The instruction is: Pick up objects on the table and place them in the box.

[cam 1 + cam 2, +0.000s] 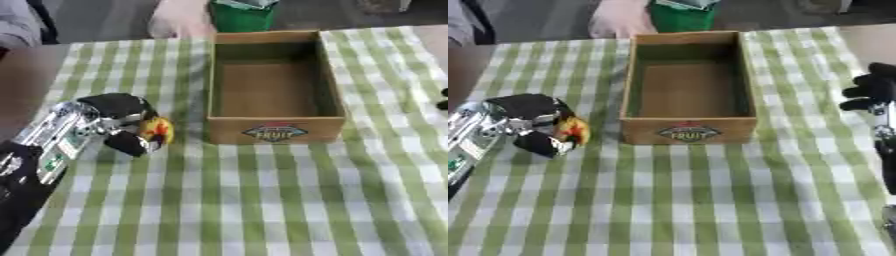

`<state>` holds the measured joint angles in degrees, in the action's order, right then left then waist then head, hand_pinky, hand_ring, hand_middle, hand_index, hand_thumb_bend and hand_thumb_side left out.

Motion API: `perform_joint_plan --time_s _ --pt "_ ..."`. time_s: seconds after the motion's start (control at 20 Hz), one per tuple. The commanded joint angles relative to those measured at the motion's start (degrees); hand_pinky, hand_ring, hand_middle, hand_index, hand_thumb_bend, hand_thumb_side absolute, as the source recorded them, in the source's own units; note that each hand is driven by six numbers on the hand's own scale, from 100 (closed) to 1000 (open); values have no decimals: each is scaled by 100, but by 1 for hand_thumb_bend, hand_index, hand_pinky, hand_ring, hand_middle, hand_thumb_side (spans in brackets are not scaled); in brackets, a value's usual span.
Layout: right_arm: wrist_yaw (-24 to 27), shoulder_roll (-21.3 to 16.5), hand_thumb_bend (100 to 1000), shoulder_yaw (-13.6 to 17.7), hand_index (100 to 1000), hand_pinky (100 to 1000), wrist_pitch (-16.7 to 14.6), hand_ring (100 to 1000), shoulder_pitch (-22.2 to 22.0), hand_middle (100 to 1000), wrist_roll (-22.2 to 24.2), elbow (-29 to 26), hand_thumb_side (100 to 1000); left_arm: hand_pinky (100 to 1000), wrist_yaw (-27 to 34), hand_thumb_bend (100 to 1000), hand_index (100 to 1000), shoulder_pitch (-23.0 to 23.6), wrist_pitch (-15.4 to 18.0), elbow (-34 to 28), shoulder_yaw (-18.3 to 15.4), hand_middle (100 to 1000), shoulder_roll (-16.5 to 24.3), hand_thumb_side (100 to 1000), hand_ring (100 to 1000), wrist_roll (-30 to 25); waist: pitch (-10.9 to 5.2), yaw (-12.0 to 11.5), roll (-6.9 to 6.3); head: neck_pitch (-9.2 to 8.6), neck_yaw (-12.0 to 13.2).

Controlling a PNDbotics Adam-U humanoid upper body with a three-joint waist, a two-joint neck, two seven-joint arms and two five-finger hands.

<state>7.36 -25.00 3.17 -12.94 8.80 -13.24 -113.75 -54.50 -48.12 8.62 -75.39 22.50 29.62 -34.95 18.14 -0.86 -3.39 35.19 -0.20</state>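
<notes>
One yellow-and-red object [157, 131] sits gripped in the left hand's [118, 120] curled fingers, left of the empty cardboard box [273, 127]. Right hand [874, 92] hovers with fingers spread open, holding nothing.

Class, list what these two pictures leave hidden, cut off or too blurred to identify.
- Yellow and red object: held at the left hand's fingertips; its identity is unclear in both views.
- Right hand: cut off by the right edge; the left eye view shows only dark tips.
- Box label: only "FRUIT" is legible.

- A table [262, 200] is wearing a green-and-white checked cloth.
- An empty cardboard fruit box [274, 132] is sitting on it at twelve o'clock.
- A yellow-and-red object [158, 131] is held in the left hand at nine o'clock.
</notes>
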Motion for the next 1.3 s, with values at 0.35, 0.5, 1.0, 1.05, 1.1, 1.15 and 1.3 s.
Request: perform_joint_plan --time_s 0.35,0.5,1.0,1.05,1.1,1.15,1.3 --pt "-19 -90 100 31 769 563 -1 625 22 616 -5 -84 542 523 195 100 882 -47 86 -539 -24 778 453 764 749 -423 -115 -33 25 -50 -31" --pt "-14 -90 100 32 769 564 -3 625 21 615 -9 -84 542 515 214 100 873 -38 69 -619 -36 769 508 763 745 -467 -116 -40 28 -61 -43" --pt "0 -85 100 39 771 564 -28 626 20 615 -27 -84 546 385 247 100 704 -71 -112 -920 -132 530 546 621 578 -70 -109 -40 60 -79 -65" --pt "4 -84 100 39 771 564 -33 626 22 615 -30 -84 546 350 245 100 653 -73 -125 -933 -129 471 549 625 538 -24 -108 -38 63 -82 -62" --pt "9 -81 100 39 771 564 -39 626 24 614 -33 -84 545 315 231 100 601 -72 -134 -927 -118 424 546 632 503 17 -105 -36 67 -83 -58" --pt "12 -78 100 40 772 564 -42 626 24 614 -34 -84 545 291 205 100 569 -70 -140 -905 -104 398 540 624 484 60 -102 -34 70 -84 -56" --pt "16 -72 100 43 772 564 -49 626 24 614 -41 -84 546 228 128 100 465 -43 -141 -816 -77 339 517 542 433 217 -92 -22 76 -92 -57"
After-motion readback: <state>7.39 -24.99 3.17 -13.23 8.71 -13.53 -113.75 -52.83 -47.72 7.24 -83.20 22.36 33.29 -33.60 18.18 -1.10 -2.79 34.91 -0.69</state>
